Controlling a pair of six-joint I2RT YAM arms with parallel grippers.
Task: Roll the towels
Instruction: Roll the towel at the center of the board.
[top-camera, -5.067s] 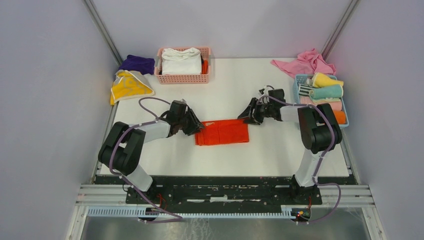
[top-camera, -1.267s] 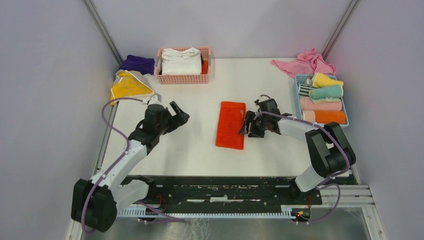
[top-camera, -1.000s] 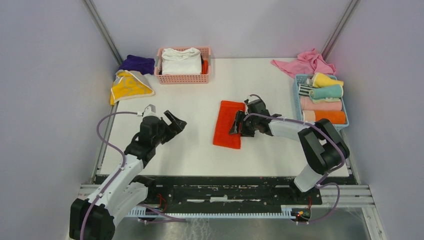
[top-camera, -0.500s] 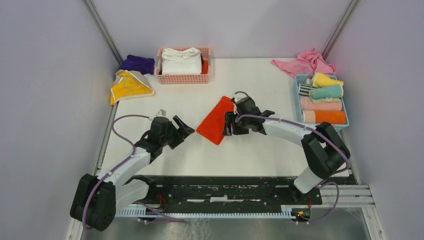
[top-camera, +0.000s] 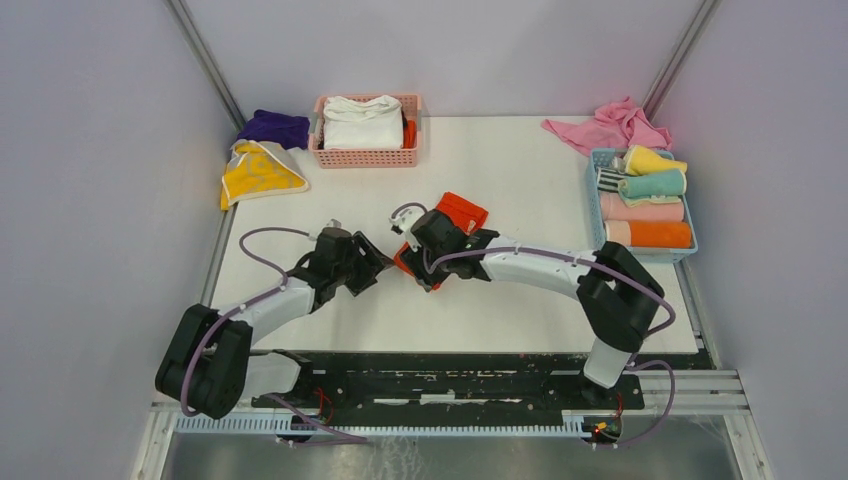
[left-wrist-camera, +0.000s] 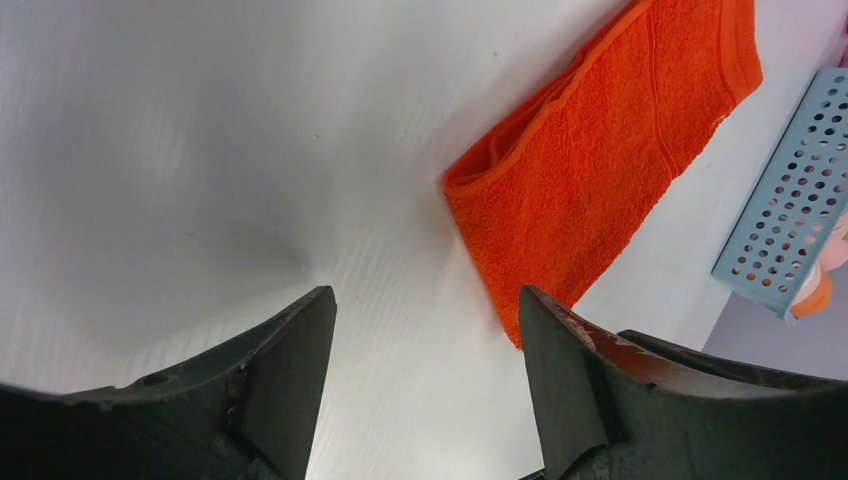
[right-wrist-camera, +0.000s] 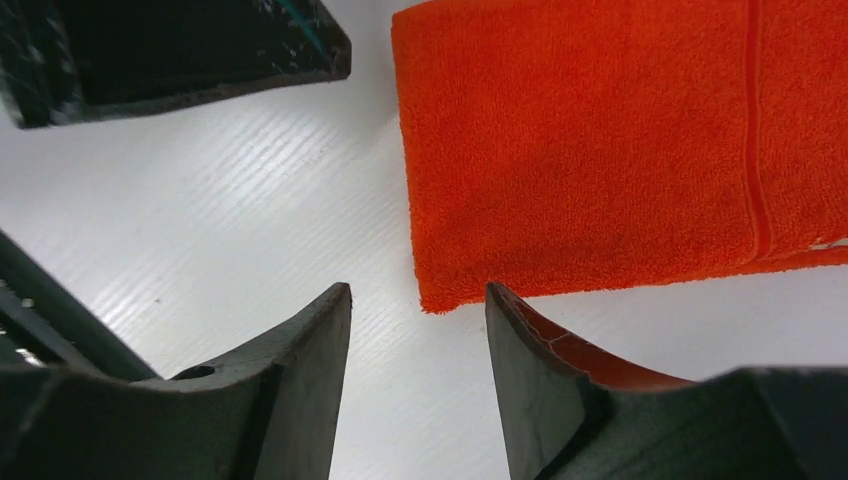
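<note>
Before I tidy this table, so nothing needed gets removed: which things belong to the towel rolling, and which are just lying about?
Belongs to the job:
orange-red towel, folded at centre
rolled towels in the blue basket
yellow towel and purple towel, likely waiting

Lying about, probably:
pink basket with white cloths
crumpled pink cloth

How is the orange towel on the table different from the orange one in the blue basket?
The table towel lies folded flat; the basket towel is rolled into a tube. The table towel lies alone on the white table; the basket towel is packed beside other rolls in the blue basket. Both are orange.
</note>
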